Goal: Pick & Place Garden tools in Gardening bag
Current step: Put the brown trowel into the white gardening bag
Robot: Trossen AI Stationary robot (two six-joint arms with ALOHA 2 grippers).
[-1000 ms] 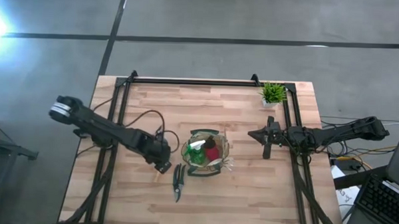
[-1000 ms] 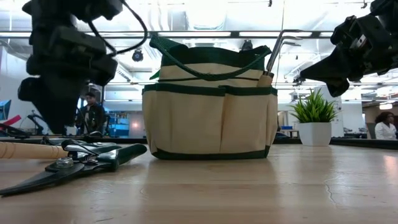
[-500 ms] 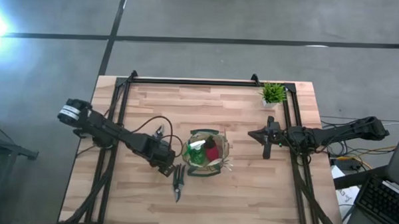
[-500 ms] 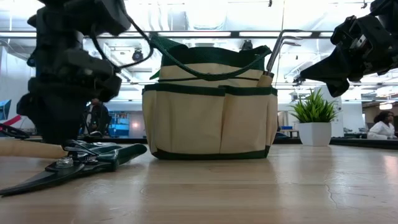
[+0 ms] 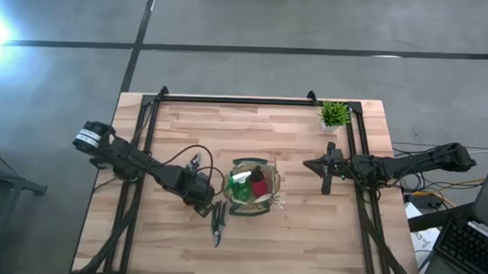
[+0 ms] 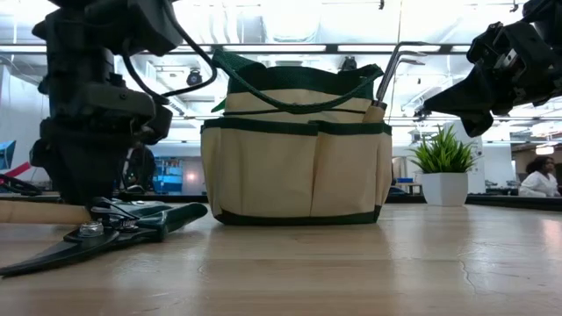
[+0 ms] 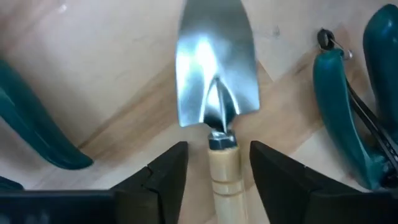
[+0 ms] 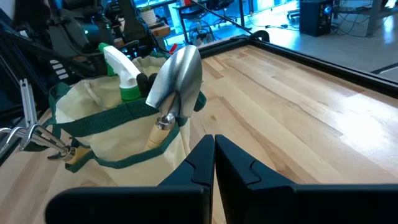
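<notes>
A silver trowel (image 7: 214, 74) with a wood handle (image 7: 224, 180) lies flat on the table. My left gripper (image 7: 219, 168) is open and low over it, left of the bag in the high view (image 5: 203, 202). Its fingers stand on either side of the handle near the blade, apart from it. The black pruning shears (image 5: 217, 224) lie on the table beside it, their teal grips (image 7: 336, 118) next to the blade. The gardening bag (image 5: 253, 186) stands upright and holds a green spray bottle (image 8: 121, 74), another trowel (image 8: 177, 78), a rake (image 8: 31, 134) and a red piece (image 5: 260, 186). My right gripper (image 5: 327, 168) is shut and empty, in the air to the right of the bag.
A little green potted plant (image 5: 334, 114) stands at the table's far right corner. Black frame rails (image 5: 229, 99) run along the far edge and down both sides of the table. Bare wood (image 5: 305, 245) lies near the front edge, right of the shears.
My left gripper has come down toward the trowel on the table and gone a little toward the bag. The shears, the bag and my right gripper have stayed where they were.
</notes>
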